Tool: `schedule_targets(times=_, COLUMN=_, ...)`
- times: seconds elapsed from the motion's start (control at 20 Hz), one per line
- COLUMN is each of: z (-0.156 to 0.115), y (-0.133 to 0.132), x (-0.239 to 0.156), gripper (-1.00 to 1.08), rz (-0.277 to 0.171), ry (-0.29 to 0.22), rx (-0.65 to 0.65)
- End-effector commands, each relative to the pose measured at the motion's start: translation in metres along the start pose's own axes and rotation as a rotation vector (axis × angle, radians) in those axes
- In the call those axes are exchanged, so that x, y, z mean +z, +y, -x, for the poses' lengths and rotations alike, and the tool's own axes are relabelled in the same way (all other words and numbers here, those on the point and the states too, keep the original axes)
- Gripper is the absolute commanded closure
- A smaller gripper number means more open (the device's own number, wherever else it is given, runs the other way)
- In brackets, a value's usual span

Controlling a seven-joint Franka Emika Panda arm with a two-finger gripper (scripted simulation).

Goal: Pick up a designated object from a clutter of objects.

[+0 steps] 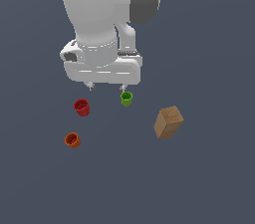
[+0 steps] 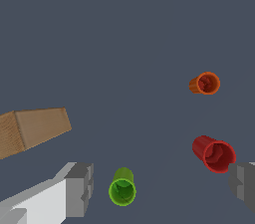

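Observation:
The small orange cup (image 1: 72, 140) stands on the dark floor at the exterior view's lower left; it also shows in the wrist view (image 2: 205, 83). The darker red cup (image 1: 81, 107) (image 2: 214, 154) stands just behind it. The green cup (image 1: 126, 98) (image 2: 122, 188) stands close under one fingertip. The tan box (image 1: 168, 122) (image 2: 31, 129) lies tilted at the exterior view's right. My gripper (image 1: 106, 87) (image 2: 162, 188) hangs open and empty above the floor, between the red and green cups, well apart from the orange cup.
The white arm (image 1: 107, 14) fills the upper middle of the exterior view. The dark flat floor (image 1: 209, 183) spreads around the cups and the box with nothing else on it.

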State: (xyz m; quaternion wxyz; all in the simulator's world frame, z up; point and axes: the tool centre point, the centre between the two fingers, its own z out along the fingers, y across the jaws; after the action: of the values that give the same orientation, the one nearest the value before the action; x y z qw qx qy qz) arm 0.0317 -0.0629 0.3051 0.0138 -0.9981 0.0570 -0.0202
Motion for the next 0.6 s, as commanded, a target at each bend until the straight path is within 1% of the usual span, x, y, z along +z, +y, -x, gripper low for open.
schedule_targets(times=0.0, z=-0.011, y=0.012, x=0.013, gripper=-0.92, rz=0.000, ry=-0.003, rx=0.004)
schedule_targets(times=0.55, z=-0.059, y=0.084, x=0.099, gripper=-0.92, rz=0.008, ry=-0.018, rx=0.020)
